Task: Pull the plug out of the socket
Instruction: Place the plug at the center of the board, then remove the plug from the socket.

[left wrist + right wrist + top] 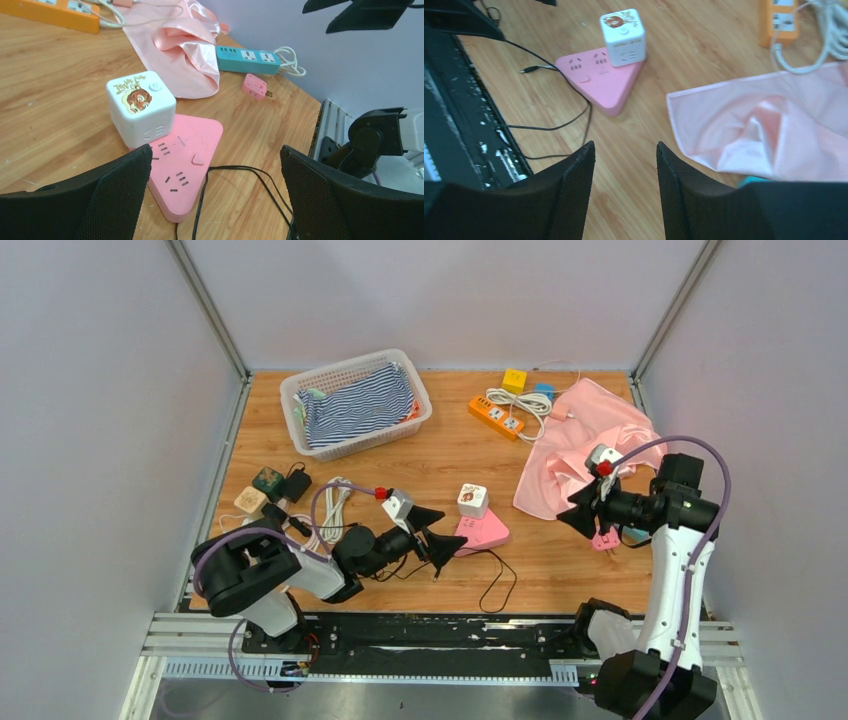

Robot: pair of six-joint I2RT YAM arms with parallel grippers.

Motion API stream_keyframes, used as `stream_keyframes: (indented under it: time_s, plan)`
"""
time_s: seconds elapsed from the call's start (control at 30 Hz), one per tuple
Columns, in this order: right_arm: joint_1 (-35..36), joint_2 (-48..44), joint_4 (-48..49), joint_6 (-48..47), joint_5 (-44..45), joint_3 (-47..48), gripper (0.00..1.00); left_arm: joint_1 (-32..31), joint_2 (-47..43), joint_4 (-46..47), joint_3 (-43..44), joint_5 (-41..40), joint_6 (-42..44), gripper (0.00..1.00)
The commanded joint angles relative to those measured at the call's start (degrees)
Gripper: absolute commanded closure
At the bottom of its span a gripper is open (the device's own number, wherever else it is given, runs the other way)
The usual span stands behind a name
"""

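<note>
A white cube plug with a cartoon face sits on one corner of a pink triangular socket on the wooden table. My left gripper is open, well above the table, its tips just left of the socket. In the left wrist view the cube and socket lie ahead between the fingers of the gripper, untouched. My right gripper is open and empty, raised to the right of the socket. In its view the gripper is over bare wood, with the cube and socket beyond.
A thin black cable loops in front of the socket. A pink cloth lies at the right, with a small pink plug and a teal power strip near it. An orange power strip, a white basket and small adapters stand farther off.
</note>
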Motion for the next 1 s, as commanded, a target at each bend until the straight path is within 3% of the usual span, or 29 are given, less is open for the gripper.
stream_keyframes:
  time_s: [0.0,0.07,0.13,0.2,0.27,0.6,0.97]
  plan:
    - [4.3,0.3,5.4,4.1,-4.2,-6.1,0.48,1.3,3.4,4.3,1.1,1.0,-4.9,0.00]
    - [4.9,1.1,6.9,4.0,-1.0,-7.6,0.48,1.3,2.5,-0.4,2.3,-4.5,-4.4,0.00]
    - [5.5,2.1,7.1,4.0,1.3,-8.6,0.48,1.1,-0.1,-13.7,6.4,-9.5,-4.2,0.00]
    - [5.5,2.6,7.0,3.8,2.7,-8.8,0.47,-0.5,-1.4,-33.2,13.3,-15.5,-2.7,0.00]
    - [5.7,2.6,7.3,3.7,2.9,-9.0,0.47,-2.2,-0.4,-40.6,18.2,-20.4,-0.7,0.00]
    - [10.5,4.5,10.4,5.8,7.8,-10.4,0.46,-4.6,3.5,-53.0,28.5,-28.8,4.1,0.00]
    - [11.8,6.7,11.8,7.1,10.4,-10.9,0.46,-5.0,9.7,-54.6,35.2,-22.2,10.5,0.00]
